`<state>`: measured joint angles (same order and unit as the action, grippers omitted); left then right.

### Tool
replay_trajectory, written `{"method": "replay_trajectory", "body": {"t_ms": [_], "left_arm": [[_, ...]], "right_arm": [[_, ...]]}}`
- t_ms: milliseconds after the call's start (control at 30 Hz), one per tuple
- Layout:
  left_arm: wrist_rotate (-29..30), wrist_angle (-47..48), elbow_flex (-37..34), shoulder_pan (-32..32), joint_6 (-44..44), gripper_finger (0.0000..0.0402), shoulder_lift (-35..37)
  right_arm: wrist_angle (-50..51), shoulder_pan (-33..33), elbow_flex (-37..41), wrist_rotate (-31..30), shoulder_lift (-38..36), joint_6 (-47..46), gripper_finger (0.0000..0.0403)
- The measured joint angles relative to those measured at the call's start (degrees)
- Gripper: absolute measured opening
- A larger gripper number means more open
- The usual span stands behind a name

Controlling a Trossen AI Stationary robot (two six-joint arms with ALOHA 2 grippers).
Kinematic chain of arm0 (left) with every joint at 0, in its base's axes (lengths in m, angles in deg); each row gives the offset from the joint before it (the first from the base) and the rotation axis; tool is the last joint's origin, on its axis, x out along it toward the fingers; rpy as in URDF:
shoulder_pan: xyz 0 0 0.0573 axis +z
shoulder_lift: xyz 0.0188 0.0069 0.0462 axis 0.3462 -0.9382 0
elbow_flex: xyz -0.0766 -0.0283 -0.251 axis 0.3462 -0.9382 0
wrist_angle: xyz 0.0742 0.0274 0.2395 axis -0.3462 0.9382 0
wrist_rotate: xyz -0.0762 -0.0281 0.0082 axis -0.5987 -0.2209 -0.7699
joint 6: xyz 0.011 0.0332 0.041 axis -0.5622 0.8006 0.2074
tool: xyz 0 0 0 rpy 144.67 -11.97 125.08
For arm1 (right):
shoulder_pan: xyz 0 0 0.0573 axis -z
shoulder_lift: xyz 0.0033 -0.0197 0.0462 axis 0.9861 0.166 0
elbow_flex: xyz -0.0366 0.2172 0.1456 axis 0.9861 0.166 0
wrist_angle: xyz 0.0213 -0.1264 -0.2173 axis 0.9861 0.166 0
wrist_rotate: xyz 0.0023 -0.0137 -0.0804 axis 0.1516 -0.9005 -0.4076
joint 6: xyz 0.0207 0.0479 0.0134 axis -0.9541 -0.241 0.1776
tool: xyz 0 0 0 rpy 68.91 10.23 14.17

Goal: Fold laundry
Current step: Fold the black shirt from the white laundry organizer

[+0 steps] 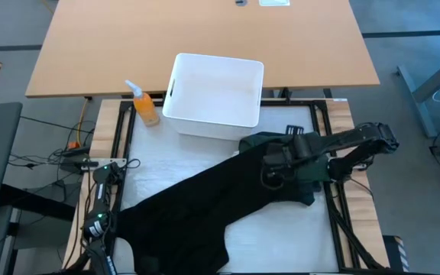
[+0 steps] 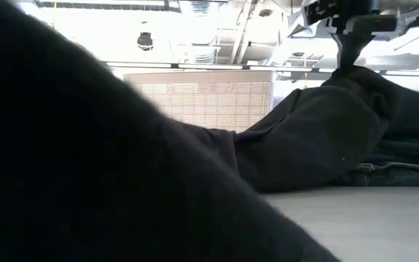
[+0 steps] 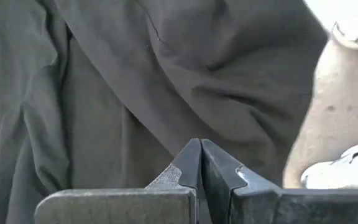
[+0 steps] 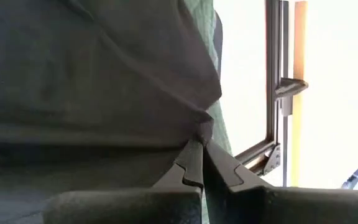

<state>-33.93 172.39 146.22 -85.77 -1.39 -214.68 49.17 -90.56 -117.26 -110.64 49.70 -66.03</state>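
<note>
- From above: white bin (image 1: pixel 214 93) looks empty, black shirt (image 1: pixel 197 202) sprawls across the table (image 1: pixel 281 237), dark green garment (image 1: pixel 262 143) just beside the bin.
- Low view: shirt bunched up front.
- Left gripper (image 3: pixel 200 149) pinched closed, shirt right ahead.
- Right gripper (image 4: pixel 199 144) clamped on the shirt's fold.

The right gripper (image 4: pixel 201 146) reached in from the right side, fingers pinched together. The left gripper (image 3: pixel 199 146) sat closed at the near-left corner.

Black garment (image 1: pixel 182 210): soft matt cloth, creased. Bin (image 1: pixel 214 93): smooth white plastic. Bench (image 1: pixel 281 244): pale matt surface. Spray bottle (image 1: pixel 145 107): glossy orange plastic.
</note>
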Motion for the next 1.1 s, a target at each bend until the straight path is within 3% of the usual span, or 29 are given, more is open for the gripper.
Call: {"method": "replay_trajectory", "body": {"t_ms": [367,533,733,900,1100], "left_arm": [[11.0,-4.1,-0.7,-2.5,-14.1,0.0,1.3],[10.8,-20.1,-5.4,-1.4,-0.6,0.0021,0.9],[9.1,-33.0,-8.5,3.1,15.3,0.0086,1.0],[6.3,-37.5,-8.5,5.5,23.1,0.0152,1.0],[6.3,-37.0,-8.5,7.0,23.8,0.0224,1.0]], "right_arm": [[-0.4,3.6,0.1,1.0,1.6,0.2,0.0018],[-1.3,3.6,0.1,0.6,1.5,1.0,0.0019],[-1.6,3.3,0.1,0.5,1.5,1.0,0.0019],[-1.5,3.3,0.1,1.0,1.5,1.2,0.0019],[-1.5,2.6,0.1,1.6,1.5,1.7,0.002]]}}
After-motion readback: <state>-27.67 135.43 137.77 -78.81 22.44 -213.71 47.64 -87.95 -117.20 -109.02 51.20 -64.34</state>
